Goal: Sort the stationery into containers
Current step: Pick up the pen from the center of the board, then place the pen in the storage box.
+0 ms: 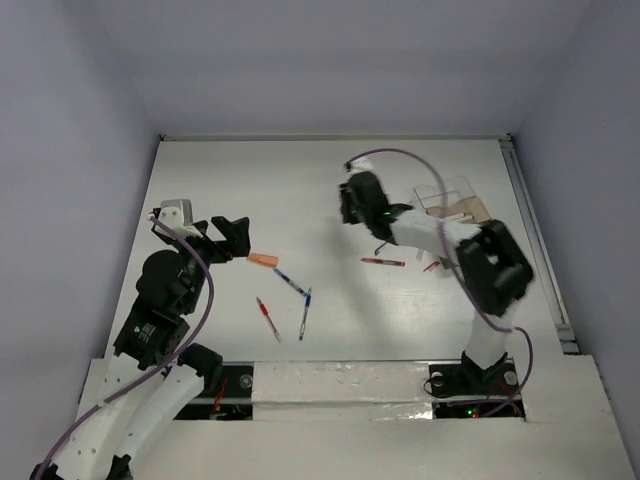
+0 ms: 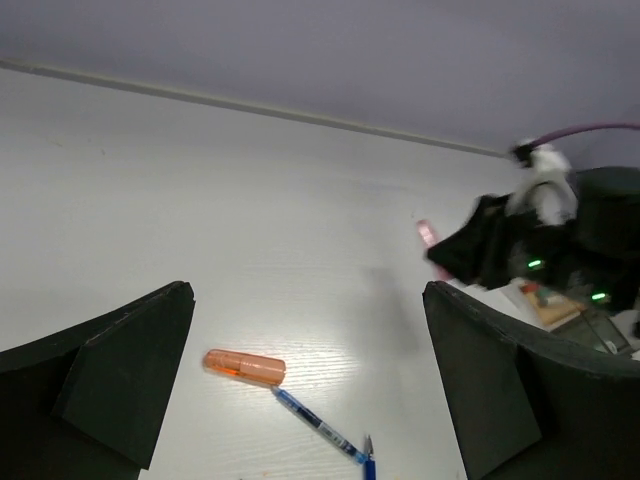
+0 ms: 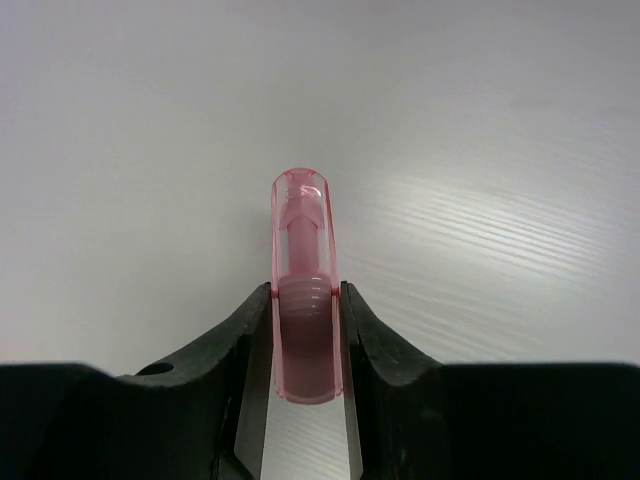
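My right gripper is shut on a pink translucent eraser block and holds it above the table's middle. The pink eraser shows small in the left wrist view. My left gripper is open and empty, just left of an orange eraser block, which lies between its fingers in the wrist view. A blue pen, another blue pen, a red pen and a second red pen lie on the table. The clear organiser box stands at the right.
The white table is walled on the left, back and right. A small red piece lies near the right arm. Taped base plates run along the near edge.
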`<state>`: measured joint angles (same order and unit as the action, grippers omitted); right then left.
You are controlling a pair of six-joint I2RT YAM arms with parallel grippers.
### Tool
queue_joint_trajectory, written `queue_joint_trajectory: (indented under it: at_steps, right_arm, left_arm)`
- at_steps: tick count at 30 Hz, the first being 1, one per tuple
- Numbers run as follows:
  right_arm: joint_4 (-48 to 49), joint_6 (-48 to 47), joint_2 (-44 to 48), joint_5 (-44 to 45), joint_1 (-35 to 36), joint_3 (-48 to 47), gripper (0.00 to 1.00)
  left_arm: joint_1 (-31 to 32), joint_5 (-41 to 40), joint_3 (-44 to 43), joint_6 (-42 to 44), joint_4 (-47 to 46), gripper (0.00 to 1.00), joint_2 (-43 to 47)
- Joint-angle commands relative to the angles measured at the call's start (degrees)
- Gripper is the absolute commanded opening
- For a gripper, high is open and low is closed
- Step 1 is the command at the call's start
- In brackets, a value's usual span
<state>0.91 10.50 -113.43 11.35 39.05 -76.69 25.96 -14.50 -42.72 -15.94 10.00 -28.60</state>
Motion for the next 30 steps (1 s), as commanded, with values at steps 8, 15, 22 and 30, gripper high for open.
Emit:
queue_joint_trajectory:
  at_steps: [8,15,22,30]
  right_arm:
    - [-3.54,35.27,48.19,29.95,-18.47,34.48,0.00]
    - [-12.41,43.10,53.14,32.76,-23.67,39.16,0.00]
    - [-16.56,47.94,49.62,33.30,-25.51,39.59,0.00]
    - [-15.41,48.04,46.19,31.63,-26.65,39.86,0.25]
  left_arm:
    - [6.56,1.76,0.09,0.39,-3.06,0.99,3.20]
    - [9.28,1.50,0.09,0.48,-3.06,0.99,3.73]
    - [9.82,1.05,0.09,0.56,-2.97,0.99,3.82]
    - [10.34,0.97,0.09,0.65,-2.88,0.99,3.64]
